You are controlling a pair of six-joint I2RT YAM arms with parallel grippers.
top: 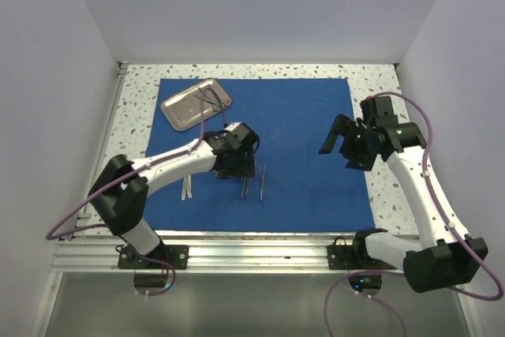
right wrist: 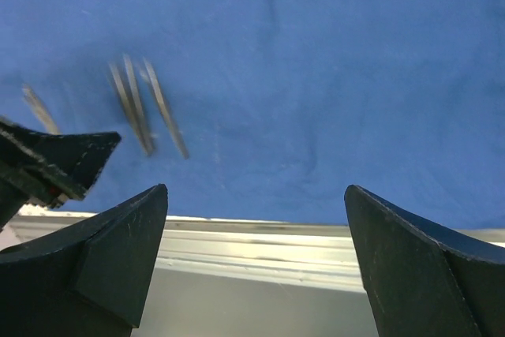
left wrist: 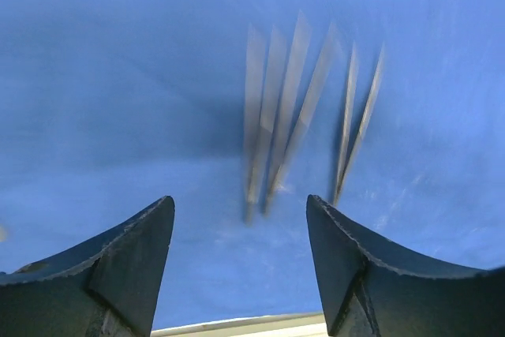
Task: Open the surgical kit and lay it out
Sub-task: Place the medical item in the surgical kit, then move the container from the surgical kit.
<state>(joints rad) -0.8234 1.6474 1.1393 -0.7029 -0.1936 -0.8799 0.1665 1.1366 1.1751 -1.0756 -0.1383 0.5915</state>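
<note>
- Royal-blue cloth wrap [top: 300, 147]: spread flat as a sheet on the speckled white table [top: 379, 84].
- Shiny rectangular steel tray [top: 181, 110]: on the cloth's far-left corner. It holds thin items too small to identify.
- Thin silver tweezers [top: 262, 181]: lying side by side on the cloth, near the front edge.
- Left hand [top: 235, 170]: just beside the tweezers, fingers apart, empty.
- Right hand [top: 338, 146]: over the cloth's right side, wide open, empty.

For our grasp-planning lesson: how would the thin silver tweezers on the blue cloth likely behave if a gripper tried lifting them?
The tweezers look thin and lie flat on the cloth, so getting under them would probably be hard. Their shiny metal suggests a pinch may slip. They look light, so a nudge would likely slide them.
</note>
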